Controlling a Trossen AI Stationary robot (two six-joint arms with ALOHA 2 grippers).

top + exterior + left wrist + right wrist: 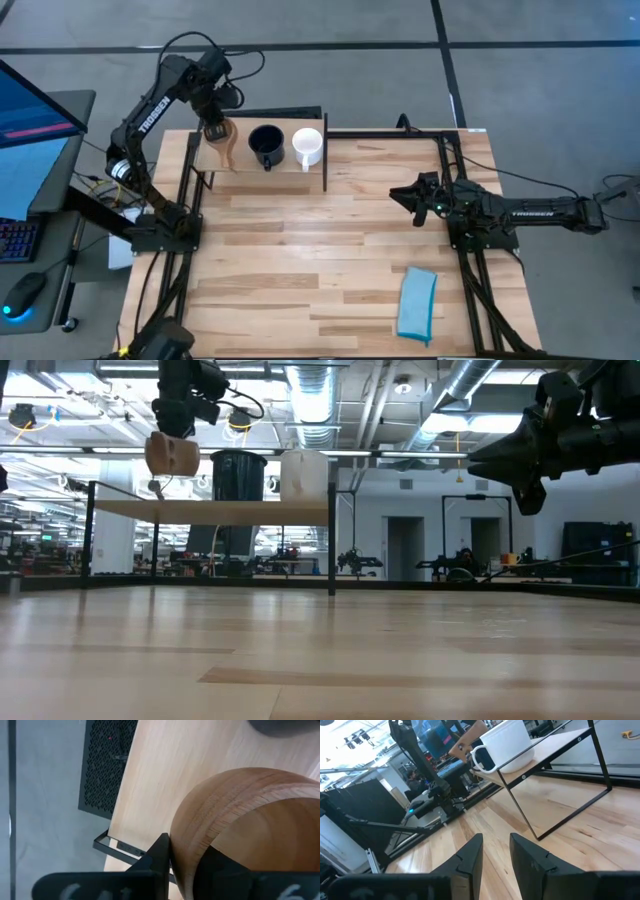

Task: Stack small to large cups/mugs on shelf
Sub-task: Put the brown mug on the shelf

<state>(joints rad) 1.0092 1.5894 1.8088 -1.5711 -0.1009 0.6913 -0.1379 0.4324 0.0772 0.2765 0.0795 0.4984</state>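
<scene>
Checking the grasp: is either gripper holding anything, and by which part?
The left gripper holds the wooden cup by its rim; the right gripper holds nothing.

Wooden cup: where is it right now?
High view: the wooden cup is at the shelf's left end, held by the left tool, just left of the dark mug.

Even overhead light, ceiling lamps (440, 422) glaring; wooden cup (250, 825) blurred close up

Overhead, table-level, two wrist-mounted views
</scene>
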